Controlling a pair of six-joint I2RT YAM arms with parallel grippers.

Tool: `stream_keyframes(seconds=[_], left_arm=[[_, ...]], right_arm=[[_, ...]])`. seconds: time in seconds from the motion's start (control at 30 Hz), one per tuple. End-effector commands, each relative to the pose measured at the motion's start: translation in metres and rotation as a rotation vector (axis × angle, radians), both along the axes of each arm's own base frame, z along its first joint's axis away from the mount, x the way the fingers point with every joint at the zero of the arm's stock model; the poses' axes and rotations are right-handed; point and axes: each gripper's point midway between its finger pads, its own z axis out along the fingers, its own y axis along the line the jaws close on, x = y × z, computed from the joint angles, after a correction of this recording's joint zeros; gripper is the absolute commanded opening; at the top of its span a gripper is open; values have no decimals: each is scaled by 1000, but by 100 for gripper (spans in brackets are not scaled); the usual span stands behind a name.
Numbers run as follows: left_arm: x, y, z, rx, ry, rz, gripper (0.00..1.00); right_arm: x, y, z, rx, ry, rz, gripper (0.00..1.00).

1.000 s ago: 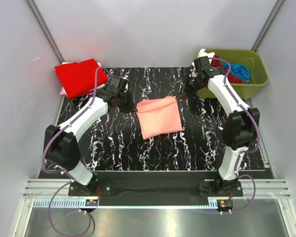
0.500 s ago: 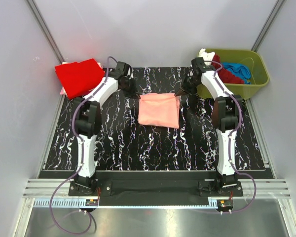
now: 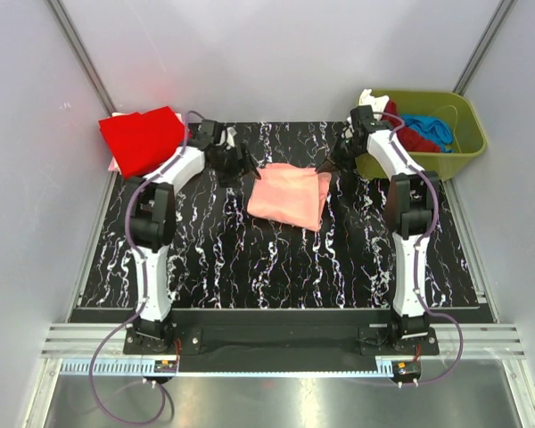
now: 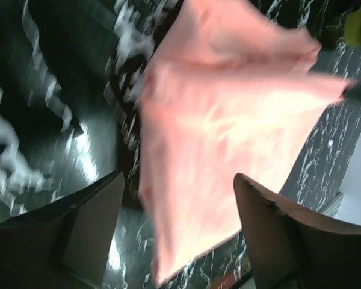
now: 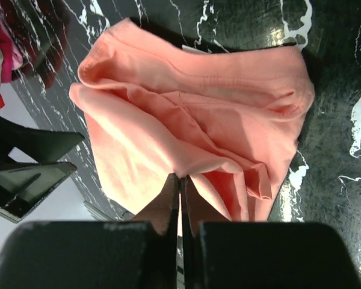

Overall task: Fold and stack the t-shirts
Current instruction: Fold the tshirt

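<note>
Well, my right gripper (image 5: 180,180) is clenched on a fold at the right edge of the salmon-pink t-shirt (image 3: 287,194), its fingers pressed together on the cloth. My left gripper (image 4: 177,180) is spread wide and holds nothing; it hangs just beside the left edge of the same shirt. The shirt lies folded over between them on the black marbled table (image 3: 205,259). Farther, at the far left corner, a bright red t-shirt (image 3: 143,138) lies folded. At the far right, the olive-green tub (image 3: 468,147) holds blue cloth (image 3: 428,125) and dark red cloth (image 3: 412,137).
</note>
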Motion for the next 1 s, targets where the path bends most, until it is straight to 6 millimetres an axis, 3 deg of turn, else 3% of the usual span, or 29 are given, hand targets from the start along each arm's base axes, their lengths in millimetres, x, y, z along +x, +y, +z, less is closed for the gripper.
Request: stream_keyframes(seconds=[0.0,0.03,0.1,0.13,0.17,0.23,0.27,0.4,0.67,0.97], left_arm=[[4,37,63,-42,-187,89,81],[-10,48,38,-46,-118,129,81],[-9,65,35,-97,-126,182,79],[-19,65,22,-123,-81,187,74],[-18,65,19,-132,-91,187,73],[-29,56,6,-164,-51,181,66],[-27,50,6,-184,-69,172,62],[-41,38,-8,-190,-58,142,55],[-68,14,-40,-183,34,115,63],[-92,-31,-75,-213,173,170,66]], right_arm=[[8,-16,59,28,-162,-3,0],[1,-15,58,30,-154,7,0],[-5,-16,75,31,-203,20,0],[-11,-16,73,32,-198,27,0],[-12,-16,90,40,-252,31,0],[-17,-18,92,32,-272,26,0],[-17,-19,104,28,-308,26,0],[-18,-23,119,2,-349,17,0],[-23,-25,136,2,-372,6,0],[-26,-20,127,37,-359,6,0]])
